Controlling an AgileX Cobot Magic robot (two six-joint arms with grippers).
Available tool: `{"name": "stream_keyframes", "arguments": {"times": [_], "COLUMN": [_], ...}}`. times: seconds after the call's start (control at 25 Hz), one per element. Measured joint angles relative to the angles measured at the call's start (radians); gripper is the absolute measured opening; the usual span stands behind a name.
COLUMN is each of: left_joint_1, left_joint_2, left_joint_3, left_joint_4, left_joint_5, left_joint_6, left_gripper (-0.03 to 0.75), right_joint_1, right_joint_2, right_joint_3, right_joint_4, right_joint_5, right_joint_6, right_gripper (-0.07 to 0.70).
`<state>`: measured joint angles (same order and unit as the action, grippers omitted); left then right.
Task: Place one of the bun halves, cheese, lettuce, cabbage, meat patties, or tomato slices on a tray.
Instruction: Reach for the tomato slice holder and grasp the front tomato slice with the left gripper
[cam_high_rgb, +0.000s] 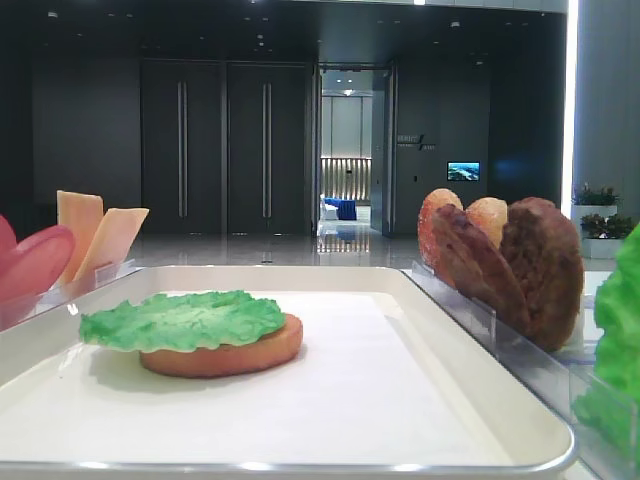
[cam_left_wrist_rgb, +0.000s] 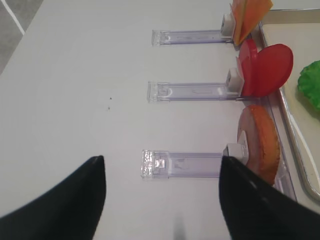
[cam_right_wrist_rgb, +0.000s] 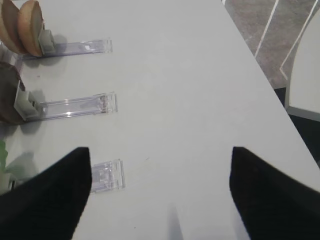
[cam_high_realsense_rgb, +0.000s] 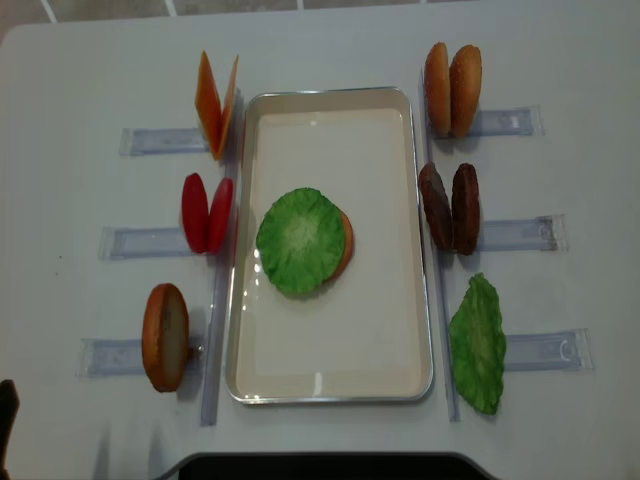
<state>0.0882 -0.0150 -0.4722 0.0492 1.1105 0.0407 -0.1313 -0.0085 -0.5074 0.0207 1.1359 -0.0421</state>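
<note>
Two layers on tray (cam_high_realsense_rgb: 330, 385) already: bun (cam_high_realsense_rgb: 344, 244), lettuce (cam_high_realsense_rgb: 299, 241). Both end effectors, left (cam_left_wrist_rgb: 162, 200) and right (cam_right_wrist_rgb: 160, 192), wide open, empty, over bench (cam_high_realsense_rgb: 80, 60). Next: grasp a patty (cam_high_realsense_rgb: 465, 208) or tomato (cam_high_realsense_rgb: 208, 213).

Lettuce (cam_high_rgb: 182, 319) lies atop a bun half (cam_high_rgb: 225, 354) — both on the tray (cam_high_rgb: 420, 400).

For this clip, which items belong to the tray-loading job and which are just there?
Job items:
- tray, already holding a bun half topped with lettuce
- cheese
- tomato slices
- spare bun halves
- meat patties
- second lettuce leaf

Just there:
- clear holders
- white table
- dark doors in the background
</note>
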Motion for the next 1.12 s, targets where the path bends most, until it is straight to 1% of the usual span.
{"name": "stream_keyframes", "arguments": {"times": [1.12], "left_joint_1": [0.000], "left_joint_2": [0.000], "left_joint_3": [0.000], "left_joint_4": [0.000], "left_joint_5": [0.000], "left_joint_6": [0.000], "left_gripper": [0.534], "right_joint_1": [0.000], "right_joint_2": [0.000], "right_joint_3": [0.000], "right_joint_4": [0.000], "right_joint_5": [0.000], "right_joint_6": [0.000], "right_gripper": [0.538]}}
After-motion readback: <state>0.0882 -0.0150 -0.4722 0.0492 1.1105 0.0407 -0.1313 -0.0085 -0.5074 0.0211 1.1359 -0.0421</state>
